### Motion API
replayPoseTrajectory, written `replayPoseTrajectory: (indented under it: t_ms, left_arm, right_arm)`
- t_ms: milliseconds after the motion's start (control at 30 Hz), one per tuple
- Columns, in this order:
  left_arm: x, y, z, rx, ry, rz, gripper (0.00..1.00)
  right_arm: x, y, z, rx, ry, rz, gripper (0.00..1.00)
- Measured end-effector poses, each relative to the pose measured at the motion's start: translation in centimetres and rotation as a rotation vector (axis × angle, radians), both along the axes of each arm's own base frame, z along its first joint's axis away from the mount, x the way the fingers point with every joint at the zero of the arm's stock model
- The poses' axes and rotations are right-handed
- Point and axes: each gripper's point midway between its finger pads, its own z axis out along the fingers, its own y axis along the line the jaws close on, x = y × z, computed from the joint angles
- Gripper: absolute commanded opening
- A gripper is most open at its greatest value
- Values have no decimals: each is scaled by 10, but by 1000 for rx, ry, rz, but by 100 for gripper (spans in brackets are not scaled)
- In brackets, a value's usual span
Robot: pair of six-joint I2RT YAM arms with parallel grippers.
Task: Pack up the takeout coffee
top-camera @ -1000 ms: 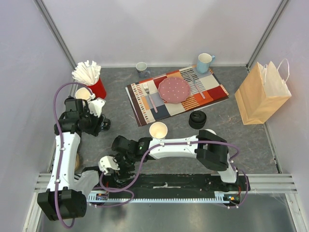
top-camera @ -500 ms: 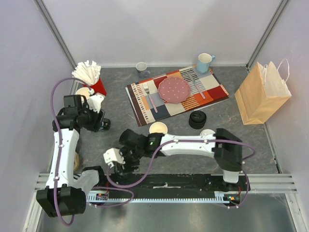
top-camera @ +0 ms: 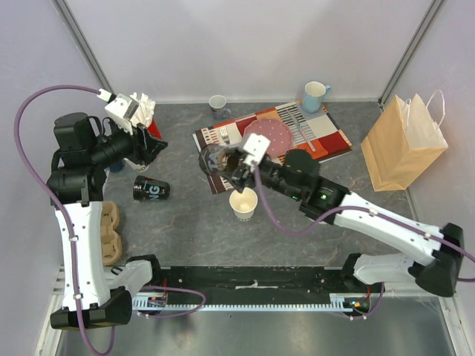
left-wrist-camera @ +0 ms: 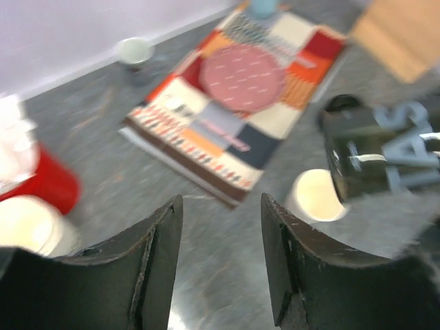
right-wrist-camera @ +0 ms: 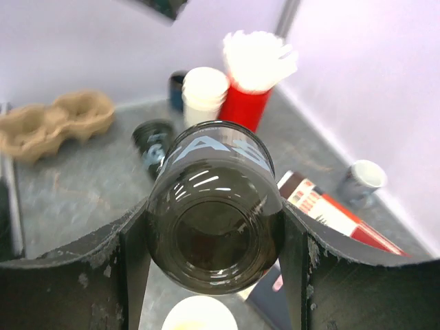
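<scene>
Right end effector (top-camera: 217,160) clamped on smoke-black cup (right-wrist-camera: 214,230), up near the open cream cup (top-camera: 243,202). Left end effector (left-wrist-camera: 220,265) apart, empty. Black cup (top-camera: 151,189) on its side on table (top-camera: 185,230).

The black-fingered right pincer (right-wrist-camera: 214,258) grips a glossy smoke-black cup (right-wrist-camera: 214,199) lettered in grey. Beyond it stand a red holder (right-wrist-camera: 246,110) of white straws (right-wrist-camera: 256,58) and a tan tray (right-wrist-camera: 55,122); beside it, a pink speckled plate (top-camera: 269,138) on a red, orange, cream and navy patchwork mat (top-camera: 330,141).
</scene>
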Motion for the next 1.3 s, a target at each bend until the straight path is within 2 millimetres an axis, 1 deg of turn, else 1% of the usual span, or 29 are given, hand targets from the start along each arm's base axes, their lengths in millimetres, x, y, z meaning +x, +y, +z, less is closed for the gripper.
replayPoseTrajectory:
  t_ms: [67, 133, 200, 267, 367, 500, 667, 767, 800, 867, 900, 967, 1000, 1067, 1100, 1133, 1167, 1200, 1300]
  left_arm:
    - [-10, -21, 13, -94, -1, -100, 56]
    - [-20, -39, 20, -184, 19, -192, 59]
    - [-30, -54, 25, -271, 48, -276, 62]
    - [-37, -64, 27, -333, 76, -343, 64]
    - [-49, -79, 28, -415, 126, -454, 65]
    - [-63, -93, 35, -464, 156, -562, 65]
    - [-80, -104, 49, -487, 150, -663, 66]
    - [-84, -107, 54, -490, 140, -691, 66]
    - [-84, -108, 54, -493, 142, -699, 64]
    - [-84, -109, 51, -501, 154, -707, 58]
    - [-83, -109, 49, -507, 164, -705, 48]
    - [-84, -112, 45, -517, 189, -714, 37]
    - [-85, -113, 44, -521, 197, -718, 25]
    - [-87, -115, 44, -528, 211, -727, 13]
    - [-88, -115, 45, -529, 213, -736, 3]
    - [-90, -115, 46, -530, 215, -747, 2]
    - [-91, -115, 46, -532, 217, -753, 2]
    - [-94, -115, 47, -532, 220, -771, 2]
    - [-98, -117, 47, -533, 229, -784, 2]
  right_arm:
    - [7, -21, 25, 110, -31, -70, 66]
    - [3, -35, 49, 201, -65, -91, 66]
    - [-4, -44, 76, 287, -101, -83, 66]
    - [-9, -48, 94, 341, -126, -70, 65]
    - [-17, -48, 109, 396, -144, -36, 64]
    - [-21, -41, 111, 418, -134, 6, 63]
    - [-20, -24, 99, 400, -94, 51, 62]
    - [-19, -12, 96, 391, -76, 77, 63]
    - [-18, -10, 96, 390, -71, 81, 63]
    - [-17, -5, 95, 387, -67, 89, 63]
    - [-17, -5, 95, 387, -67, 92, 63]
    - [-18, -4, 95, 385, -68, 99, 64]
    - [-18, -4, 96, 386, -69, 102, 66]
    - [-20, -3, 96, 384, -70, 113, 70]
    - [-21, -3, 96, 383, -74, 120, 75]
    - [-23, -2, 97, 382, -77, 128, 79]
    - [-24, -2, 96, 377, -78, 134, 87]
    - [-24, -2, 94, 369, -75, 133, 98]
    - [-19, -3, 85, 337, -63, 110, 98]
